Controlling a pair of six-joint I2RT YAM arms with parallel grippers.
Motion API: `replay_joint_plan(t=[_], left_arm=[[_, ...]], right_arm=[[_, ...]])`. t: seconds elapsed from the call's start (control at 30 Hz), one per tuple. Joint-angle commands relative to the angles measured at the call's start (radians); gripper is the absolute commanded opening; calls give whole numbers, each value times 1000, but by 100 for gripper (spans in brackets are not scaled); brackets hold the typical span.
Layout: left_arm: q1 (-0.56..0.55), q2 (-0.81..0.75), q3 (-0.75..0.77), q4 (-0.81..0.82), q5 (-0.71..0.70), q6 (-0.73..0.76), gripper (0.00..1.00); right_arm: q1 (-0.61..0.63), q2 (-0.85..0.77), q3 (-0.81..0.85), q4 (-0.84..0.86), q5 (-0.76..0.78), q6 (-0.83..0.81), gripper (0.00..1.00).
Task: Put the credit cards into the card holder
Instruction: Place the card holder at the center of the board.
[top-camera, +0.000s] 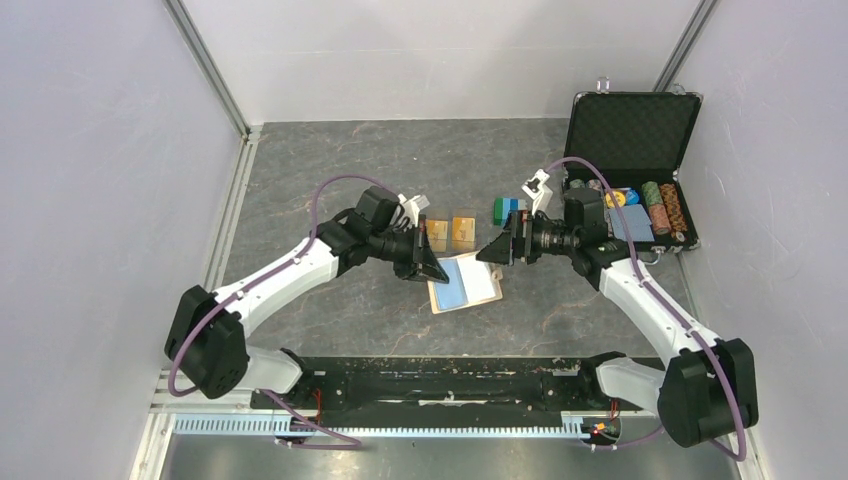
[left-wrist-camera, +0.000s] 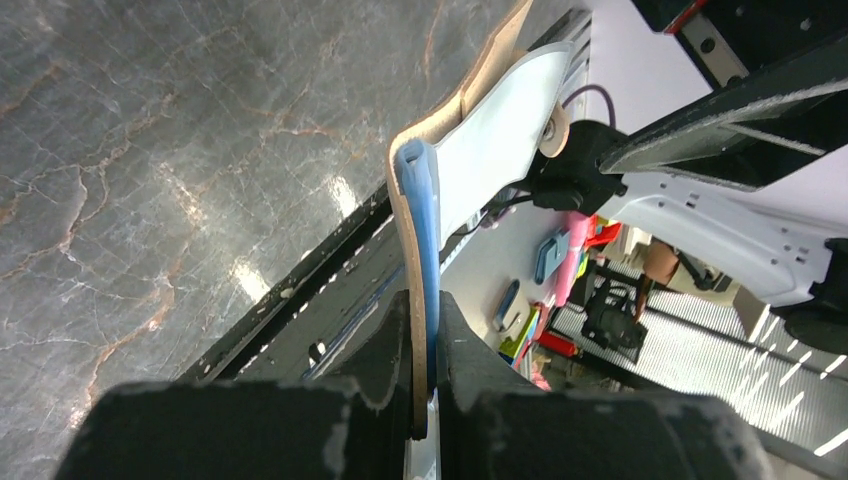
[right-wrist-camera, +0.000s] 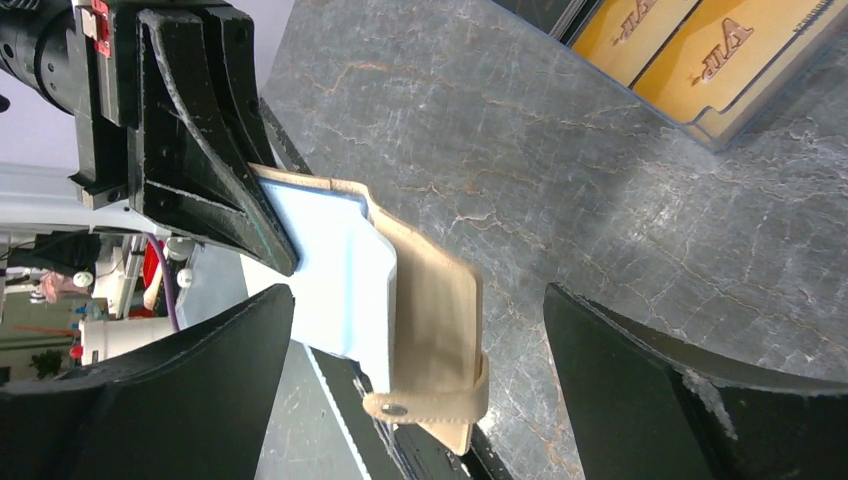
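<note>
While open, holder (top-camera: 468, 284) in left gripper (top-camera: 432, 268)

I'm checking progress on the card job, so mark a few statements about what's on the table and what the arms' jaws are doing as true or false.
The left jaws are clamped on the wallet. True.
The right jaws are shut. False: they stand wide open and empty.
Two orange cards lie on the table beyond the wallet. True.
The wallet is snapped shut. False: it is open, blue lining showing.
The black case has its lid down. False: the lid stands up.
</note>
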Motion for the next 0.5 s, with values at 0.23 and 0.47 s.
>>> replay_joint_plan(t=[0.23, 0.47], left_arm=[[-34, -19, 42, 39, 55, 11, 2], [-34, -59, -6, 115, 58, -40, 2]], right_arm=[[1, 18, -17, -18, -55, -113, 88], [1, 11, 17, -260, 195, -284, 84]])
